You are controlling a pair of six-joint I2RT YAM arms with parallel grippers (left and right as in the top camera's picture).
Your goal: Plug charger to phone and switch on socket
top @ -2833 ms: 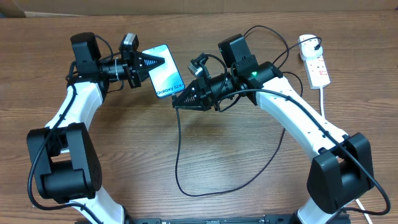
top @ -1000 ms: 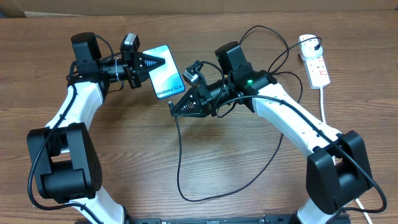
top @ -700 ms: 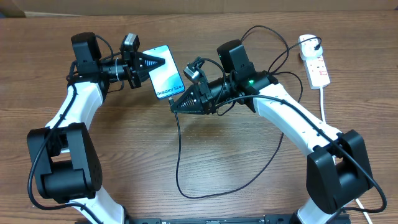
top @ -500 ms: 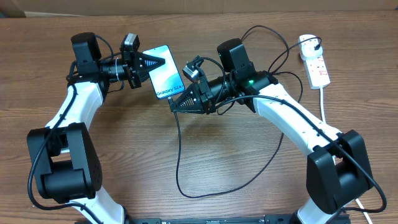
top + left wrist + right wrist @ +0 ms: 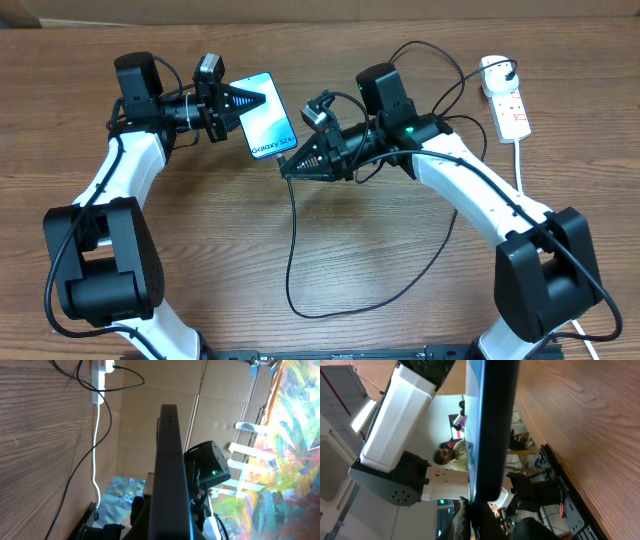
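Note:
My left gripper (image 5: pixel 246 101) is shut on the upper part of the phone (image 5: pixel 266 122), holding it off the table with its blue-white screen facing up. In the left wrist view the phone (image 5: pixel 170 460) shows edge-on between the fingers. My right gripper (image 5: pixel 288 170) is shut on the charger's connector end, right at the phone's lower edge (image 5: pixel 490 492); I cannot tell if the tip is in the port. The black charger cable (image 5: pixel 292 250) loops down over the table and back up to the white socket (image 5: pixel 507 100) at the far right, where its plug (image 5: pixel 497 70) sits.
The socket's thick white cord (image 5: pixel 520 160) runs down the right side of the table. The black cable loop (image 5: pixel 400 290) lies across the middle and front. A cardboard wall (image 5: pixel 320 8) borders the back edge.
My right gripper has shifted slightly with the connector, staying at the phone's lower edge. The left gripper and the phone have not moved.

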